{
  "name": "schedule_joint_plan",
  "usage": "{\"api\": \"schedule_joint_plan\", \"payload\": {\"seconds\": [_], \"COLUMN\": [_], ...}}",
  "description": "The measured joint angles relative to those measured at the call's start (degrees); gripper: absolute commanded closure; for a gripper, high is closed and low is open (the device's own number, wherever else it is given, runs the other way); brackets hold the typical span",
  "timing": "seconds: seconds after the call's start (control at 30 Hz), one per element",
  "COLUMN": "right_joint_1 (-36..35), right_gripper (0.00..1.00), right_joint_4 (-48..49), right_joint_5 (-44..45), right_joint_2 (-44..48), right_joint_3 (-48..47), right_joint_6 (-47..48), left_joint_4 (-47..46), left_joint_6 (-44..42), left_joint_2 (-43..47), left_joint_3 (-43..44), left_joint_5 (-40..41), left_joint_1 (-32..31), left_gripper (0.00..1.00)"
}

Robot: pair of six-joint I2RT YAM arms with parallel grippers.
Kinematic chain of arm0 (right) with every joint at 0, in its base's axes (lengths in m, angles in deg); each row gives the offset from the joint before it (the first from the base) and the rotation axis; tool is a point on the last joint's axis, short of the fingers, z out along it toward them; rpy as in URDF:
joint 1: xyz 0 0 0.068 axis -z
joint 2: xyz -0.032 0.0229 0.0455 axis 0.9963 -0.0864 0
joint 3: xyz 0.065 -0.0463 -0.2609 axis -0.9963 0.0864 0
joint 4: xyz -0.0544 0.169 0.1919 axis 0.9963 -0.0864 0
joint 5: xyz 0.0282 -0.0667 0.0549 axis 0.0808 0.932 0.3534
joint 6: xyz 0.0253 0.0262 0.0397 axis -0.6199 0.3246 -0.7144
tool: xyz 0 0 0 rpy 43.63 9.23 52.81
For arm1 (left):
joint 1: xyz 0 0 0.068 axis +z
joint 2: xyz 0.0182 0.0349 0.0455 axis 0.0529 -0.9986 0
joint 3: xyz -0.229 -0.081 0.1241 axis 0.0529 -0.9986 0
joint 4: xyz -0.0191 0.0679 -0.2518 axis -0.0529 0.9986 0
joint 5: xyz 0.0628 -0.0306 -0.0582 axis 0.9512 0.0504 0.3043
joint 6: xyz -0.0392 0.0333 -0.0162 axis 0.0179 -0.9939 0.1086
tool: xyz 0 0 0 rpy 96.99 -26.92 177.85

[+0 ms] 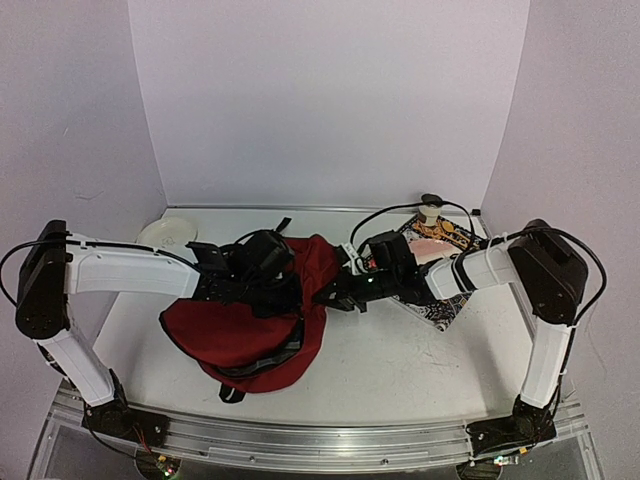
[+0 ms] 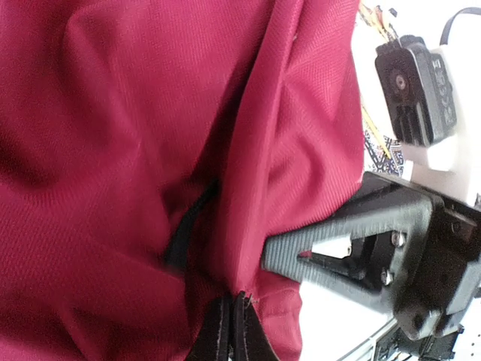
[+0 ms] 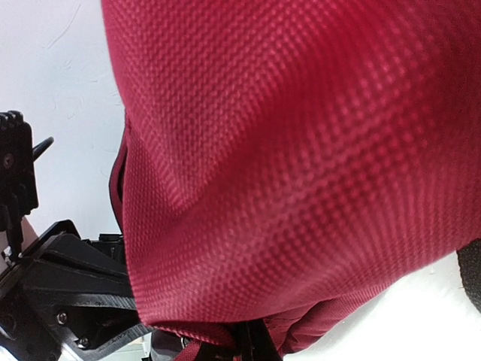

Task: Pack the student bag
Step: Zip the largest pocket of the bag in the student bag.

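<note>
The student bag (image 1: 250, 335) lies slumped on the tabletop (image 1: 400, 370), left of centre, its long axis seemingly running from near left to far right. Both hands meet at the far-right end: the left hand (image 2: 231, 331) is closed on a fold of red fabric by the black zipper, and the right hand (image 3: 248, 342) is pinched shut on the edge just beside it. A patterned book (image 1: 440, 312) lies under the right arm, the nearer one, so the opening likely needs spreading that way.
</note>
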Motion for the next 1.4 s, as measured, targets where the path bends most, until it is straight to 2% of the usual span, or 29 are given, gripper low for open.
{"api": "schedule_joint_plan", "payload": {"seconds": [0.13, 0.4, 0.53, 0.6, 1.1, 1.4], "right_joint_1": [2.0, 3.0, 2.9, 2.9, 2.9, 2.9], "right_gripper": [0.99, 0.99, 0.99, 0.99, 0.99, 0.99], "right_joint_4": [-1.4, -0.6, 0.0, 0.1, 0.4, 0.4], "right_joint_5": [3.8, 7.6, 8.2, 8.3, 8.3, 8.3], "right_joint_2": [-0.2, -0.2, -0.2, -0.2, 0.1, 0.1], "right_joint_3": [0.1, 1.4, 2.0, 2.1, 2.4, 2.4], "right_joint_6": [-0.5, -0.9, -1.0, -1.1, -1.1, -1.1], "left_joint_4": [0.5, 0.1, -0.2, -0.7, -1.6, -1.6], "left_joint_6": [1.1, 1.8, 1.8, 1.9, 0.7, 0.4], "left_joint_2": [-1.0, -6.0, -6.1, -6.1, -6.1, -7.3], "left_joint_3": [0.2, 1.1, 1.1, 1.1, 1.4, 1.4], "left_joint_5": [-0.3, -0.5, -0.4, -0.4, -2.3, -4.7], "left_joint_1": [-0.5, -0.8, -0.8, -0.8, -0.8, -0.8], "left_gripper": [0.81, 0.83, 0.70, 0.67, 0.64, 0.72]}}
